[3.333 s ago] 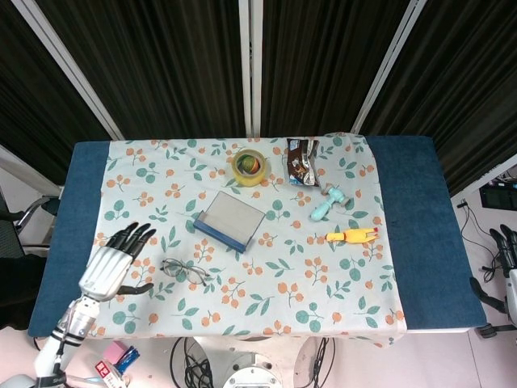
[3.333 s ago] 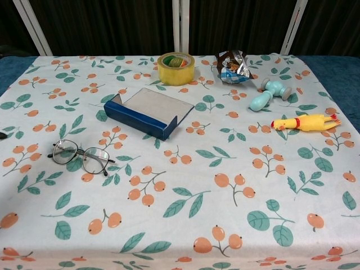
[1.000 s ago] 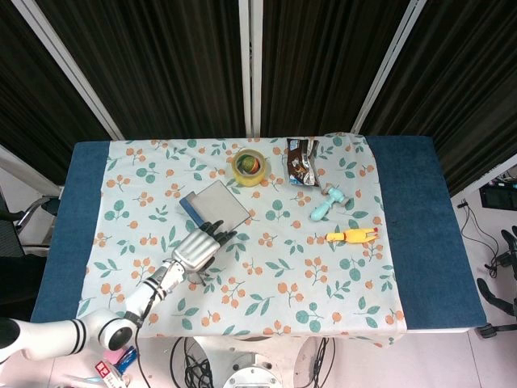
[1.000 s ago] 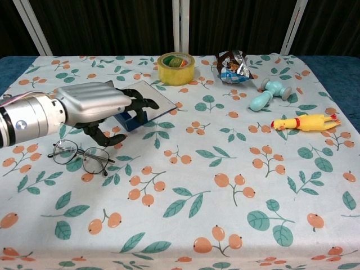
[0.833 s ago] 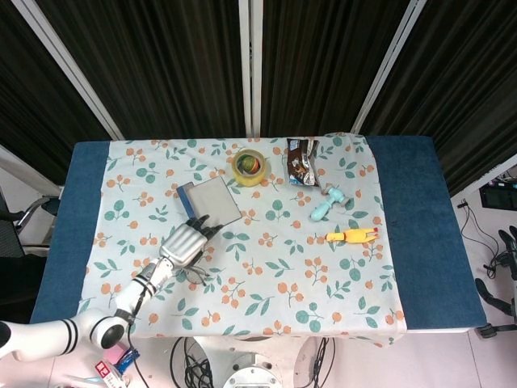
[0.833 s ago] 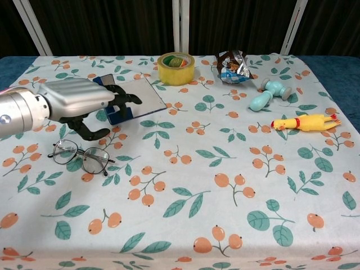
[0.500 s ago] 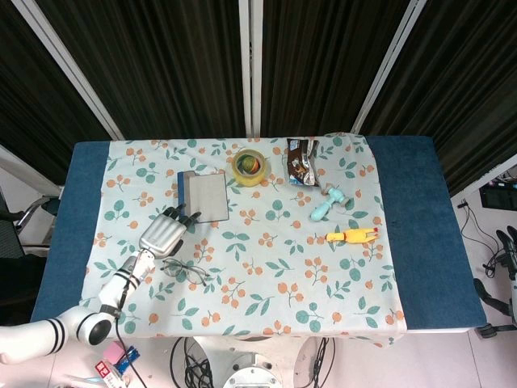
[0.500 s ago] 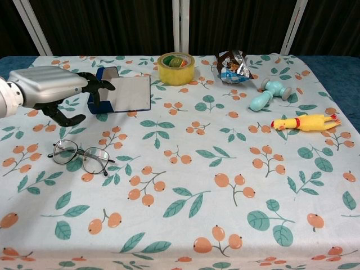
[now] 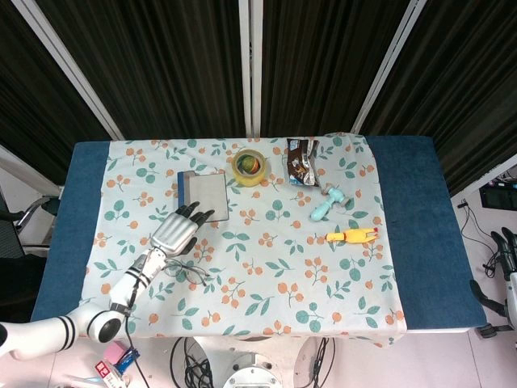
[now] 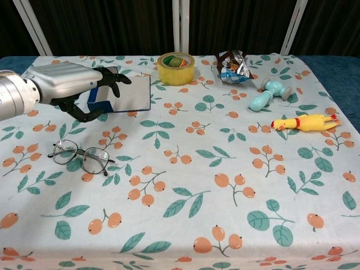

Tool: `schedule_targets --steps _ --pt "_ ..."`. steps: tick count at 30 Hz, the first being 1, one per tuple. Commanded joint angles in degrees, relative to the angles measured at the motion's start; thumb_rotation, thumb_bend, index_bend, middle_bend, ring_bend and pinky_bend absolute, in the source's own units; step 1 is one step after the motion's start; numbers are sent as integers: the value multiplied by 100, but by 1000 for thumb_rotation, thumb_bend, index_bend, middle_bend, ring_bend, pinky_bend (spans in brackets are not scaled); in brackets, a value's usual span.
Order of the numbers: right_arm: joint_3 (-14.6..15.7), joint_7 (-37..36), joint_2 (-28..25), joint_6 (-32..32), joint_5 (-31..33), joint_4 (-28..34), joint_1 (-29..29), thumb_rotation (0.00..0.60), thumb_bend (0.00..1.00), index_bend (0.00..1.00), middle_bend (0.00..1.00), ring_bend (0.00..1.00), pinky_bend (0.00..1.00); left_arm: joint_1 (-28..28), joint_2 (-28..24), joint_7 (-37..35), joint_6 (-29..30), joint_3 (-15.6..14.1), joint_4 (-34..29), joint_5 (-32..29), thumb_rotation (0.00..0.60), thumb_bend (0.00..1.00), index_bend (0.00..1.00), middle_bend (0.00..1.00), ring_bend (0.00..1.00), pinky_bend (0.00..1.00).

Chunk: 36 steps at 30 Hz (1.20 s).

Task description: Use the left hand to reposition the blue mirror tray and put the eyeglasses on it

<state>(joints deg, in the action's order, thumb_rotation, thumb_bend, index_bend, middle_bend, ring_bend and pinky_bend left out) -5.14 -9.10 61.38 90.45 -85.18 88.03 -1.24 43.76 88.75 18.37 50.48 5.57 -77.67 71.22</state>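
The blue mirror tray (image 9: pixel 207 196) (image 10: pixel 128 94) lies flat at the back left of the floral cloth, its blue wall on its left side. My left hand (image 9: pixel 174 234) (image 10: pixel 63 82) hovers at the tray's near left corner, fingers (image 10: pixel 112 76) reaching over the blue wall and closing on it. The eyeglasses (image 10: pixel 82 157) (image 9: pixel 187 272) rest on the cloth just in front of the hand, apart from the tray. My right hand (image 9: pixel 507 246) shows only as dark fingers at the right edge of the head view, off the table.
A yellow tape roll (image 10: pixel 176 68) stands right of the tray. Further right are a snack bag (image 10: pixel 233 65), a teal dumbbell toy (image 10: pixel 269 93) and a yellow rubber chicken (image 10: pixel 304 122). Blue table edges (image 9: pixel 81 218) flank the cloth.
The left hand pushed and turned the tray from the middle to the back left. In the last half second the tray stayed put and the hand shifted slightly right over its corner.
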Motion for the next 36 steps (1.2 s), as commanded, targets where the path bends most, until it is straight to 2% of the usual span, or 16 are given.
schedule_targets --steps 1,9,19,27,36 --pt "-21 -54 -25 6 54 -35 -20 600 188 0 0 0 0 40 199 46 -20 -12 271 -31 600 506 52 198 45 178" --pt "-30 -135 -7 -75 74 -106 18 600 189 0 0 0 0 -7 124 359 8 -135 346 -38 600 515 52 209 44 178" --pt "-31 -48 37 -84 42 -77 51 600 190 0 0 0 0 -120 -384 802 4 -389 -78 -32 600 529 64 314 44 177" --pt "-20 -17 50 -102 46 -78 56 600 190 0 0 0 0 -310 -835 898 17 -559 -156 -150 600 529 64 324 44 177" --pt "-9 -10 60 -103 31 -81 59 600 191 0 0 0 0 -425 -1046 871 37 -575 -149 -248 600 533 64 324 45 177"
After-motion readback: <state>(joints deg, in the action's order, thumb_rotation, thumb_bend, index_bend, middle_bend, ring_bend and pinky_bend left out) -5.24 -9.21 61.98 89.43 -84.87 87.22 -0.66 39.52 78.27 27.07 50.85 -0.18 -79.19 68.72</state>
